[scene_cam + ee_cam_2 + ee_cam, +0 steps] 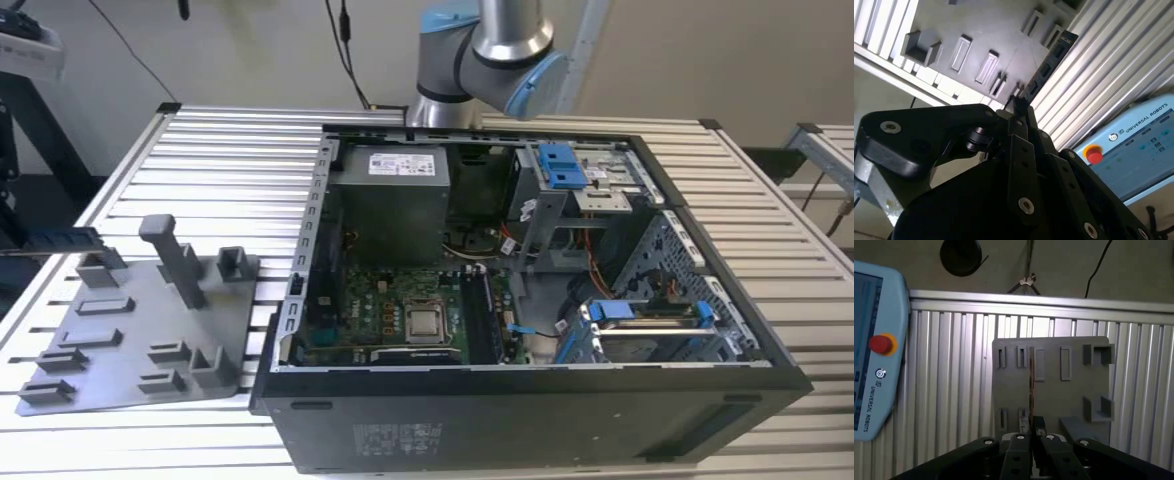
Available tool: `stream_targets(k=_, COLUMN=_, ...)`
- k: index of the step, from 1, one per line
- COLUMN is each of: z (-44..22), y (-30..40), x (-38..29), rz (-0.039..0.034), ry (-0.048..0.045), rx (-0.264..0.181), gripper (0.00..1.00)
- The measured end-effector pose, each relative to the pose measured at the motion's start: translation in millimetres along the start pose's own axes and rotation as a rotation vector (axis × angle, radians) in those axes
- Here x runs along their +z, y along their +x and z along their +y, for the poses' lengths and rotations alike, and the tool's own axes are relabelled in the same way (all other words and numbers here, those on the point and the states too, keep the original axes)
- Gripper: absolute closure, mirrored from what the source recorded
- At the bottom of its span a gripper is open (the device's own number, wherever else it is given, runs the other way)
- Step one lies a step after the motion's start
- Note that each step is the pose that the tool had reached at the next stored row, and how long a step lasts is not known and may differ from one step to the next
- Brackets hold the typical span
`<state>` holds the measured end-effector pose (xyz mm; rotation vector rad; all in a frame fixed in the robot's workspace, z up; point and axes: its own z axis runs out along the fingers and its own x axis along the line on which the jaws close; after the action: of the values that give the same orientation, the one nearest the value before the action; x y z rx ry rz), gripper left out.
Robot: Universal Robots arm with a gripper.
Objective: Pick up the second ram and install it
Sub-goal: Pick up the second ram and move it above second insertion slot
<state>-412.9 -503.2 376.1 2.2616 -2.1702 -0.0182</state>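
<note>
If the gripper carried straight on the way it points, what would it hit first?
Likely the grey holder plate; the memory stick held by the gripper would touch it first. Gap unclear.

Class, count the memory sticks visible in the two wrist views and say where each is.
1. The second ram sticks out from the gripper, shut on it, with the grey tray beyond. Others may be hidden.

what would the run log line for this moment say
gripper: shut on second ram | ram pose: edge-on over gray fixture plate | install: not yet done
</note>
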Motion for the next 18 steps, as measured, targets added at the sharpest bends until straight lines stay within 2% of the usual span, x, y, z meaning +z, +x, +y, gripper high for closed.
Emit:
stream_targets(k=14, z=0.5, y=-0.2, x=-21.8, rz=-0.0006, ry=0.0, rx=0.001, gripper=0.86)
stream_targets(k=18, z=0.4, y=-0.2, x=-24.1, rz=-0.0031, ry=0.0001, rx=0.001, gripper=0.86)
